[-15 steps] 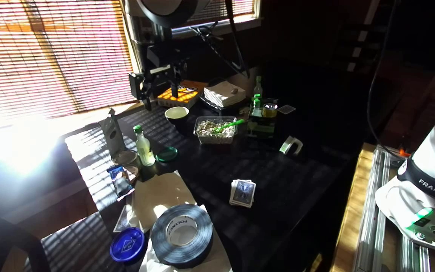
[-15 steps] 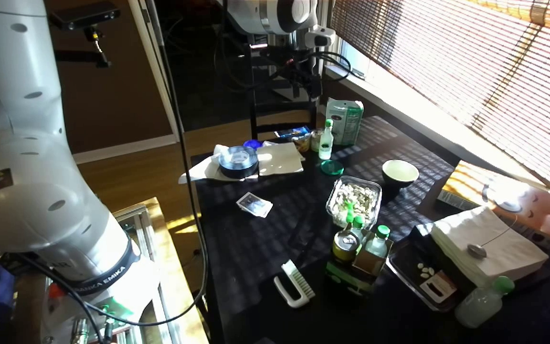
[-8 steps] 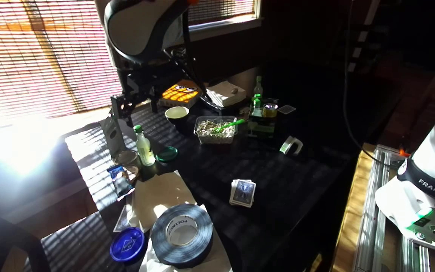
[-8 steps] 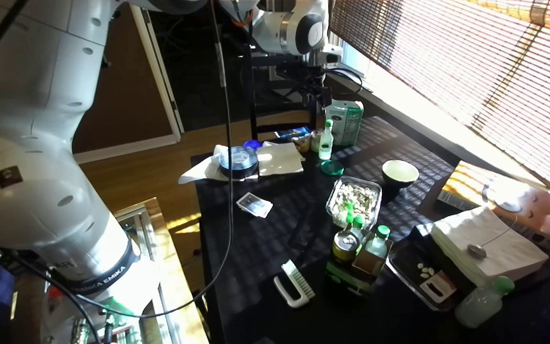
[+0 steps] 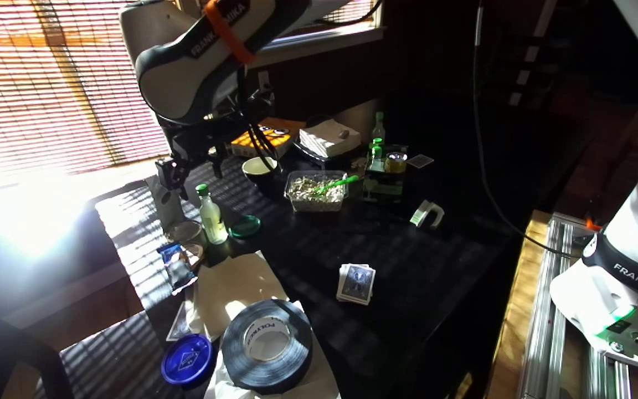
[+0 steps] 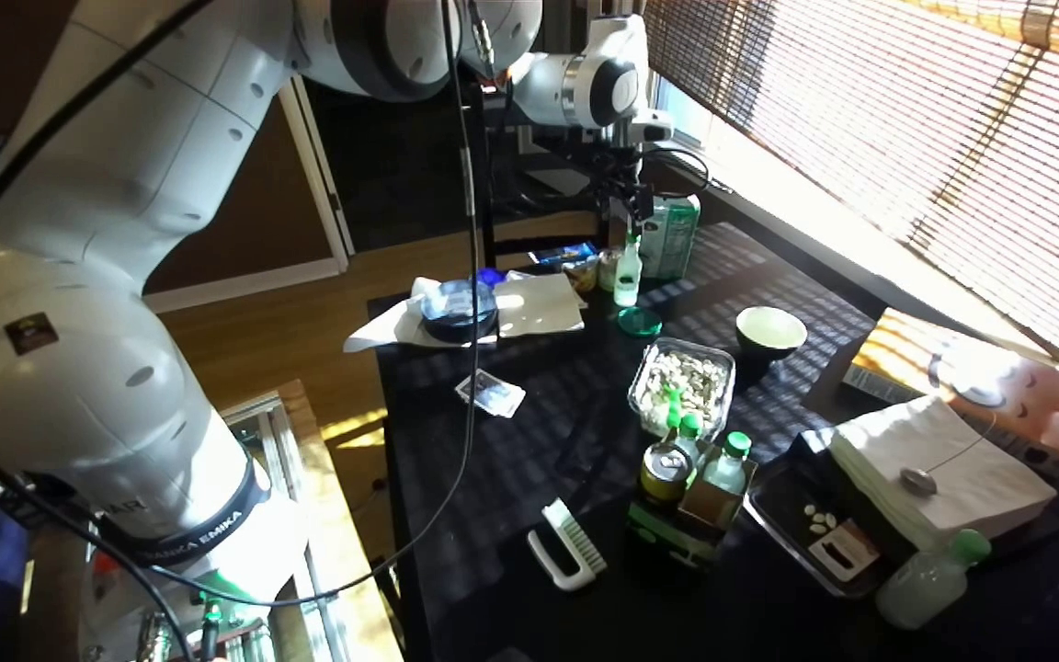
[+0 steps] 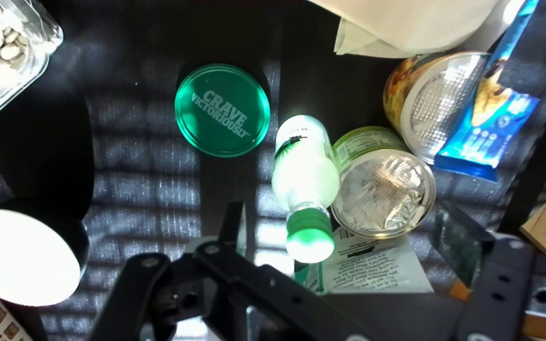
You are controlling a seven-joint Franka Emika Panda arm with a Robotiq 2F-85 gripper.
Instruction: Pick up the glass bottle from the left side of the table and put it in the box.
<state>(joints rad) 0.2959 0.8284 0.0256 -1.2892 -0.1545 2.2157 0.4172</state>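
End effector (image 7: 344, 228), jaws apart, above glass bottle (image 7: 304, 180); can (image 7: 382, 199) just beside one edge, roomier tabletop (image 7: 173, 189) opposite.

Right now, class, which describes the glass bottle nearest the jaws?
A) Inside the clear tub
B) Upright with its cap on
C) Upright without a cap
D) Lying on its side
B: both exterior views show the glass bottle upright on the table, and the wrist view shows its green cap on.

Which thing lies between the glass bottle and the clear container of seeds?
A round green lid lies between the glass bottle and the clear container in the wrist view and both exterior views.
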